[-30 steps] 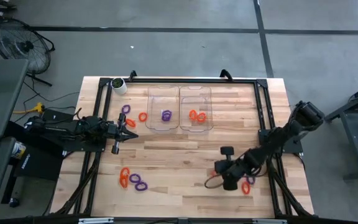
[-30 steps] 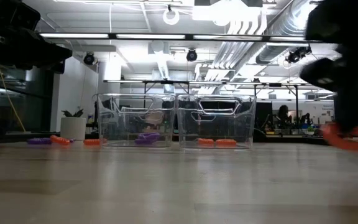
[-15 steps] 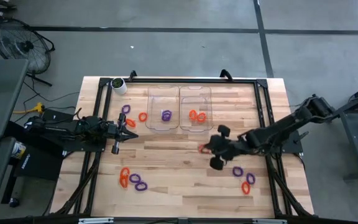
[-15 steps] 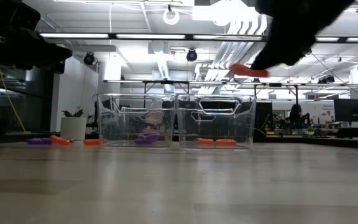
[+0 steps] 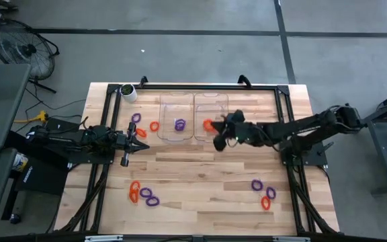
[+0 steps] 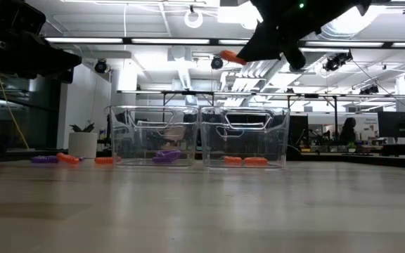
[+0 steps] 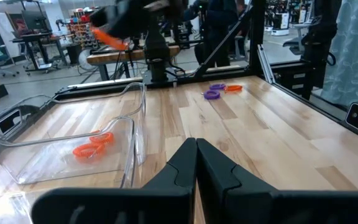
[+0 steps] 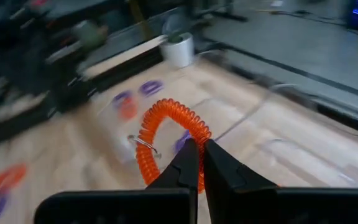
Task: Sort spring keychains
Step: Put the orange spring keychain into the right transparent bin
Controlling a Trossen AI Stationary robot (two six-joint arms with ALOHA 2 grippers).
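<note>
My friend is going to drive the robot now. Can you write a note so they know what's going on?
Right gripper: shut on an orange keychain, held up over the right tray.
Left gripper: shut, empty, waiting at the table's left.
Done: purple ones in the left tray, orange ones in the right tray.
Left: drop this one in, then sort the loose keychains left of the trays and along the table's front.

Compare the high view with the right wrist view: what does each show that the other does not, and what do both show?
High view only: the left gripper, shut and idle, both trays, and keychains lying near the front edge.
Right wrist view only: the metal ring on the held keychain.
Both: the right gripper shut on an orange keychain, and the potted plant.
</note>
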